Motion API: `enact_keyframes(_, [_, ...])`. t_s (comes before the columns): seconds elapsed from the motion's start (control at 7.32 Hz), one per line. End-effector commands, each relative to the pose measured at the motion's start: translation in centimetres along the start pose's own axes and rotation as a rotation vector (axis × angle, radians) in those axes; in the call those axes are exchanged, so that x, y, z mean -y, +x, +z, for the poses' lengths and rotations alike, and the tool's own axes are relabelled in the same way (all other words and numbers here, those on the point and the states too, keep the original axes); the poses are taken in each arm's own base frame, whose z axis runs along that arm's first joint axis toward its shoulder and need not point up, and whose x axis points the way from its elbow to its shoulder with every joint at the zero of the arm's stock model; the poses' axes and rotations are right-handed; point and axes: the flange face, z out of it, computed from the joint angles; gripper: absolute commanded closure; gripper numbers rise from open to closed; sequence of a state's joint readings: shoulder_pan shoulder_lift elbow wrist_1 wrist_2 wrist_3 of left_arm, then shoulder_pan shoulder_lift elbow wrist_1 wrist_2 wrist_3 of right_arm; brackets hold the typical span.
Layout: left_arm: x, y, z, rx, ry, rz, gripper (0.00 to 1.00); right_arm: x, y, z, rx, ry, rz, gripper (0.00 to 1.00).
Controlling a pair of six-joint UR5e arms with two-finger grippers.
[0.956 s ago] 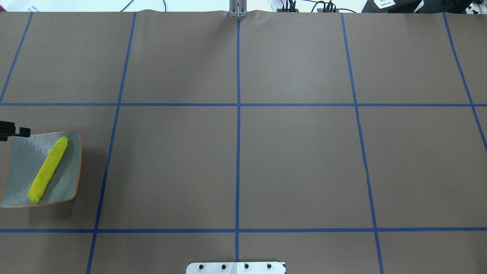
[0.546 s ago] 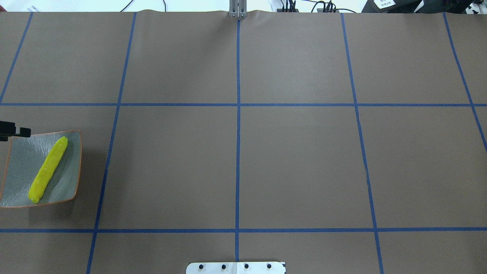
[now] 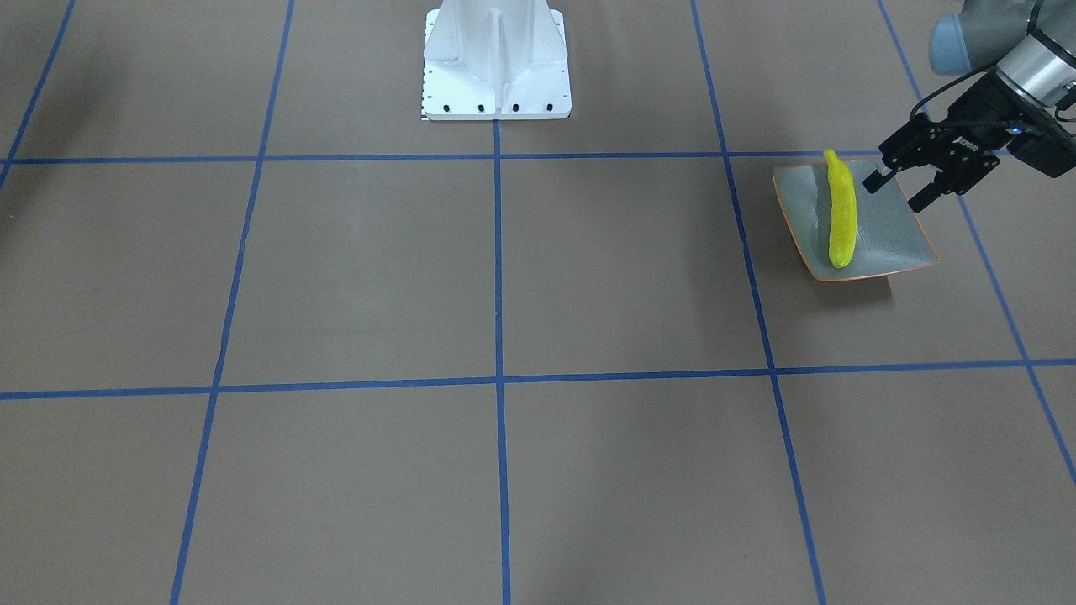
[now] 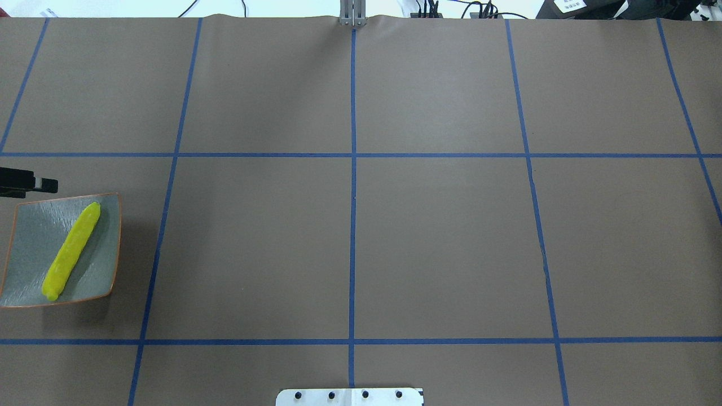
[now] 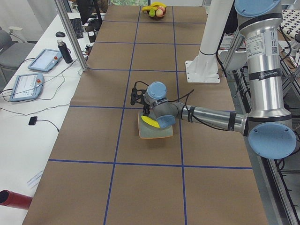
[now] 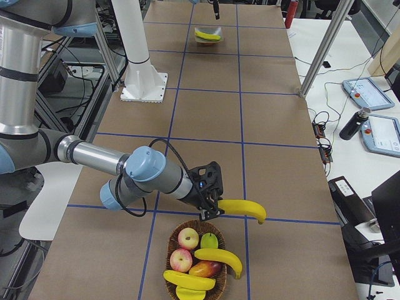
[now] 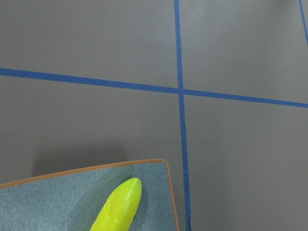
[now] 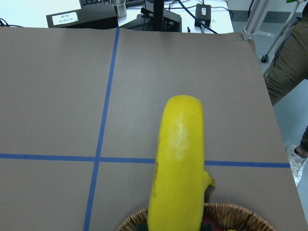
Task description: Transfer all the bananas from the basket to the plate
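Note:
One yellow banana [image 3: 841, 214] lies diagonally on the grey-green plate [image 3: 891, 244] with the orange rim; both also show in the overhead view, banana [image 4: 70, 251] on plate [image 4: 34, 237]. My left gripper [image 3: 898, 189] is open and empty, hovering just over the plate's far edge. My right gripper [image 6: 209, 203] is shut on a second banana [image 6: 240, 206] and holds it above the wicker basket [image 6: 170, 250]. That banana fills the right wrist view [image 8: 178, 163]. More bananas [image 6: 219, 256] lie in the basket.
The basket also holds apples [image 6: 187, 239] and other fruit. The white robot base [image 3: 496, 67] stands at the table's middle edge. Blue tape lines grid the brown table. A side desk with tablets [image 6: 365, 94] runs along the far side.
My left gripper's fingertip has shifted slightly away from the plate's corner. The banana on the plate has not moved.

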State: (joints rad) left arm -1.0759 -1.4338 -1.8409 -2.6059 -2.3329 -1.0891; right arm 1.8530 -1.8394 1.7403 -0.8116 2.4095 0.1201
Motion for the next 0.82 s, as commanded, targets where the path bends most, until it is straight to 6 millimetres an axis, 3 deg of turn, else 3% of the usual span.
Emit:
enact_keyframes(0.0, [3.7, 8.2, 2.2, -0.126, 0.017, 0.127, 0.0, 5.9, -6.2, 1.7, 0.153, 0.008, -0.136, 1.0])
enact_keyframes(0.27, [5.4, 16.5, 4.1, -0.243, 0.001, 0.097, 0.0, 11.5, -14.5, 6.6, 0.288, -0.032, -0.261, 1.0])
enact_keyframes(0.41, [5.6, 21.1, 5.4, -0.302, -0.021, 0.036, 0.0, 14.5, -20.1, 9.3, 0.363, -0.055, -0.275, 1.0])
enact_keyframes(0.68, [4.1, 25.6, 9.5, -0.329, 0.013, -0.088, 0.0, 16.2, -29.0, 11.6, 0.47, -0.106, -0.218, 1.0])
